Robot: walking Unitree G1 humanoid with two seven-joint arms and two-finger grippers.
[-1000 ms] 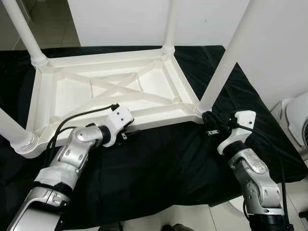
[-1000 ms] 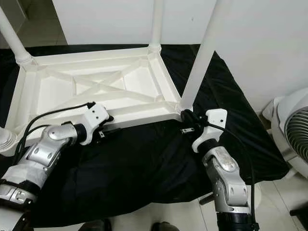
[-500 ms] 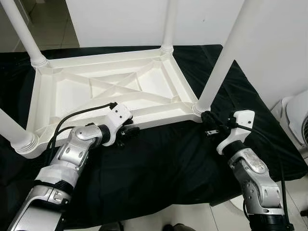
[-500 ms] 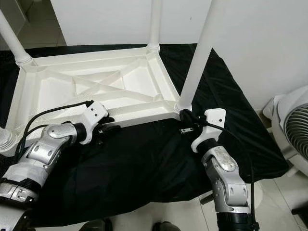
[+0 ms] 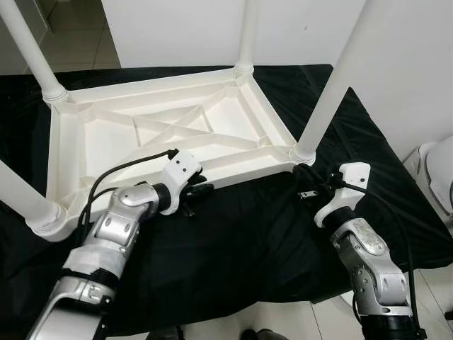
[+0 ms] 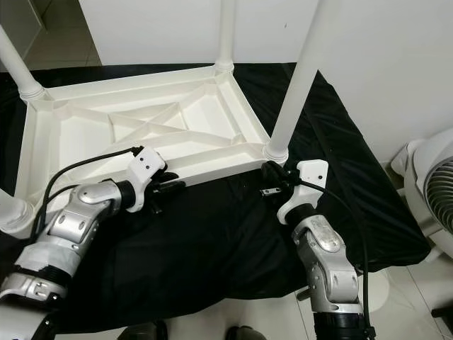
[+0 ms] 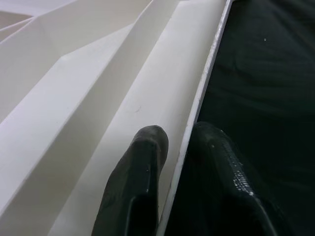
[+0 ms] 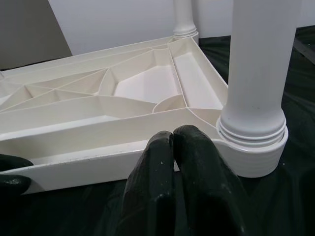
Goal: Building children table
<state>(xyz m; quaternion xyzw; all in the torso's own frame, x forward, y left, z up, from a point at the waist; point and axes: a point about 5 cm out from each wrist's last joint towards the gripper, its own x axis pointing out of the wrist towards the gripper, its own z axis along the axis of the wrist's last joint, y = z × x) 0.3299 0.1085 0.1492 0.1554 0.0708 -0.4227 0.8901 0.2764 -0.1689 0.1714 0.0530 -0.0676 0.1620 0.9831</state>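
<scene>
Left tool (image 5: 195, 193) pinches near rim of white plastic children table (image 5: 170, 134), one finger inside, one outside. Right tool (image 6: 271, 177) pressed together beside corner leg (image 5: 333, 85). Table upside down on black cloth (image 5: 241, 234), ribbed underside up, legs upright.

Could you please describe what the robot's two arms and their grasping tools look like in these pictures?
Both arms are built of rounded, silver metallic segments with black joints. Each wrist carries an angular white housing, and a black cable loops from it back along the forearm. The left tool and right tool each have two long black fingers with a matte, slightly speckled surface and rounded tips.
</scene>
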